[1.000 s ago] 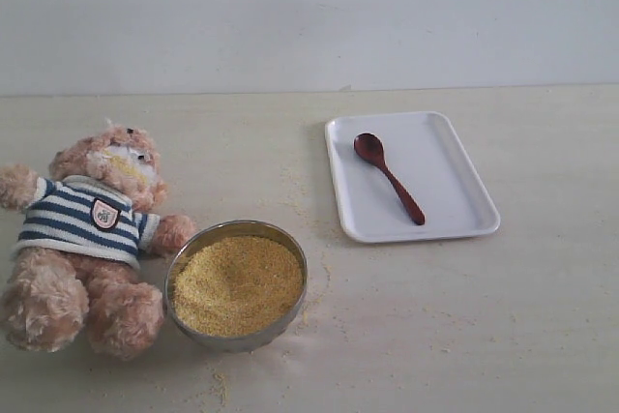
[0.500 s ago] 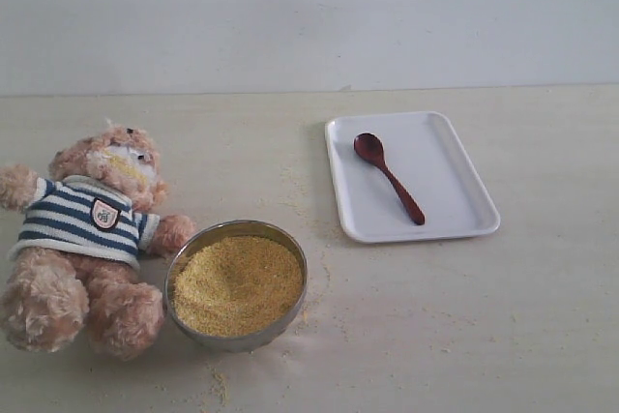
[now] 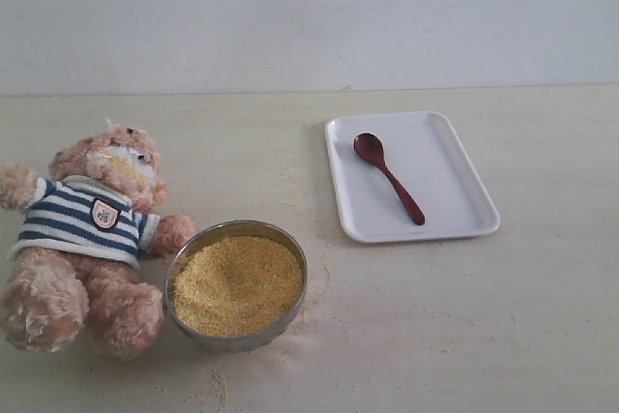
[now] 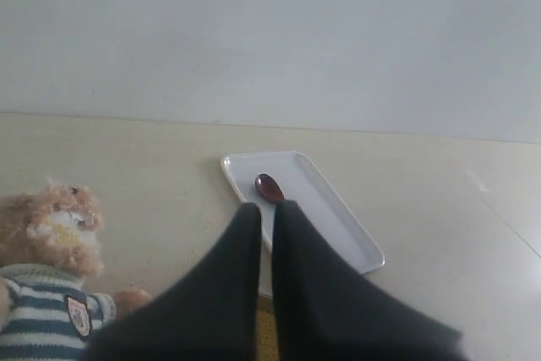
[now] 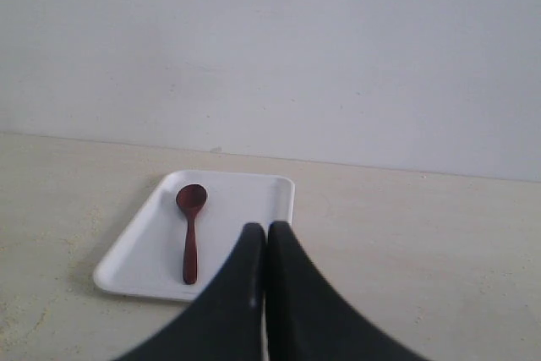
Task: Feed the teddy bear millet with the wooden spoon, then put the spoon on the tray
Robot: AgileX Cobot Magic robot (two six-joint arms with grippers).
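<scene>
One wooden spoon [image 3: 389,179] lies flat inside the one tray [image 3: 455,176]. Its oval bowl points toward the desk's far edge, and its handle slants toward the tray's near right corner. The white tray sits right of the desk's middle, closer to the far edge by the wall than to the near edge.

One round metal bowl [image 3: 302,273] stands toward the near edge, left of the tray and well apart from it. It is filled with millet [image 3: 235,284]. Loose grains [image 3: 218,389] are strewn on the desk [image 3: 484,336] around the bowl and toward the tray.

One teddy bear [image 3: 92,239] sits toward the left edge. One paw and one leg are just beside the bowl's rim, and a yellowish smear shows on its white muzzle.

Neither arm shows in the exterior view. Each wrist view shows one pincer held above the desk and aimed toward the tray. The left gripper [image 4: 267,209] has its dark fingers drawn together with only a thin slit between them, and it grips nothing. The right gripper [image 5: 265,230] has its fingers pressed together, and it is also empty-handed.
</scene>
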